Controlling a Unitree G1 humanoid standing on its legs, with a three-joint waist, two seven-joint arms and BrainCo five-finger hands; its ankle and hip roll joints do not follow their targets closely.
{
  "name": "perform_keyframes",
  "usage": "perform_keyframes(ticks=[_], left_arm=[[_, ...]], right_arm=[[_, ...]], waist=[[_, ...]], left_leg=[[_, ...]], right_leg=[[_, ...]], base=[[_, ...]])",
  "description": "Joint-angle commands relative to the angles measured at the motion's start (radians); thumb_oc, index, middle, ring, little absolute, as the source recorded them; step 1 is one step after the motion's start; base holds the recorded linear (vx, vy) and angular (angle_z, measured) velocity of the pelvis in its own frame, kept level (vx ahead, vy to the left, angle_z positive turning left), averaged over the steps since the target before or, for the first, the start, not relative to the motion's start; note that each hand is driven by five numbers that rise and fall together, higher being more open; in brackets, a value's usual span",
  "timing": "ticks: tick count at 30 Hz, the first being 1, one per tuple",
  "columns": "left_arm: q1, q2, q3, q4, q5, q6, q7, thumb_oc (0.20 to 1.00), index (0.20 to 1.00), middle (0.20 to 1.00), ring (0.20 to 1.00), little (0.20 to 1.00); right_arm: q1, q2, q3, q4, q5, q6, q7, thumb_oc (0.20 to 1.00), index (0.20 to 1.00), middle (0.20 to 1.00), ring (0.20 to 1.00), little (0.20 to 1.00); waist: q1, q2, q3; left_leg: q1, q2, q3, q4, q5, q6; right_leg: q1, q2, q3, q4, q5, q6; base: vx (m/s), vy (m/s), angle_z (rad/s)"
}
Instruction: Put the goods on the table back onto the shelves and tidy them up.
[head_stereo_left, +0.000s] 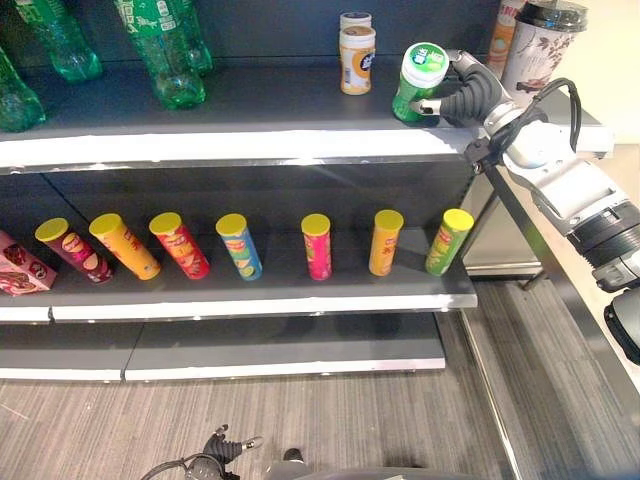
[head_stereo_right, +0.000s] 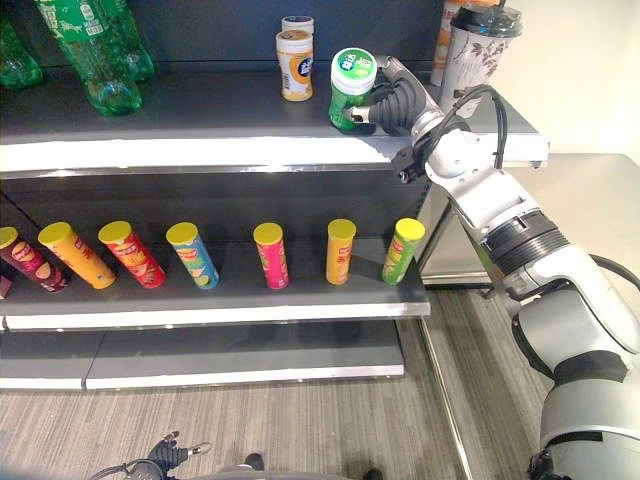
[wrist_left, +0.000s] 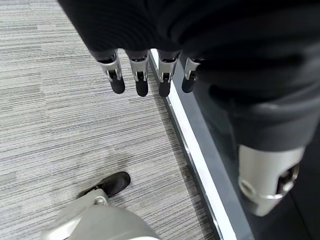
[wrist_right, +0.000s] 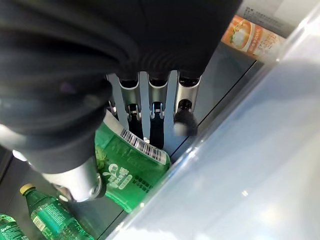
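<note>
Three dark grey shelf boards (head_stereo_left: 250, 110) make up the rack in front of us, the lowest bare. On the top board stand clear green plastic bottles (head_stereo_left: 165, 50) at our left, two small white-and-orange tubs (head_stereo_left: 356, 58) one behind the other near the middle, and a tall patterned cup with a dark lid (head_stereo_right: 478, 55) at the right end. Seven yellow-lidded cylindrical snack tubes (head_stereo_left: 240, 247) of varied colours stand tilted in a row on the middle board, with a red packet (head_stereo_left: 20, 268) just beside the leftmost.

Our right hand (head_stereo_right: 395, 102) reaches onto the top board, fingers and thumb curled round a green canister with a white lid (head_stereo_right: 350, 90), which stands tilted near the front edge. Our left hand (wrist_left: 150, 75) hangs over the grey striped floor (wrist_left: 60, 125), fingers straight and holding nothing.
</note>
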Motion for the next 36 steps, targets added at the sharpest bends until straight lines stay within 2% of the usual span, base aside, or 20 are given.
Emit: perform_keyframes(ticks=[1, 20, 36], left_arm=[[-0.053, 0.034, -0.06, 0.04, -0.019, -0.006, 0.019, 1.0, 1.0, 1.0, 1.0, 1.0], [-0.052, 0.028, -0.052, 0.05, -0.024, 0.004, 0.039, 1.0, 1.0, 1.0, 1.0, 1.0], [-0.061, 0.006, -0.048, 0.055, -0.023, 0.033, 0.071, 1.0, 1.0, 1.0, 1.0, 1.0]], right_arm=[[-0.131, 0.026, 0.03, 0.078, -0.023, -0.021, -0.033, 1.0, 1.0, 1.0, 1.0, 1.0], [-0.112, 0.066, -0.009, 0.102, -0.087, -0.003, -0.075, 1.0, 1.0, 1.0, 1.0, 1.0], [-0.022, 0.206, -0.113, 0.078, -0.079, 0.031, -0.164, 1.0, 1.0, 1.0, 1.0, 1.0]], waist=[[0.008, -0.033, -0.018], [0.005, -0.031, -0.015], [-0.006, -0.019, -0.012]], left_leg=[[0.013, 0.013, -0.002, -0.003, -0.039, -0.055], [0.016, 0.013, 0.003, -0.006, -0.04, -0.051], [0.023, 0.011, 0.007, -0.007, -0.045, -0.045]], right_leg=[[-0.029, -0.061, 0.037, 0.028, -0.037, 0.106], [-0.031, -0.061, 0.044, 0.026, -0.035, 0.106], [-0.031, -0.063, 0.051, 0.028, -0.035, 0.103]], base=[[0.0, 0.0, 0.0], [0.0, 0.0, 0.0], [0.0, 0.0, 0.0]])
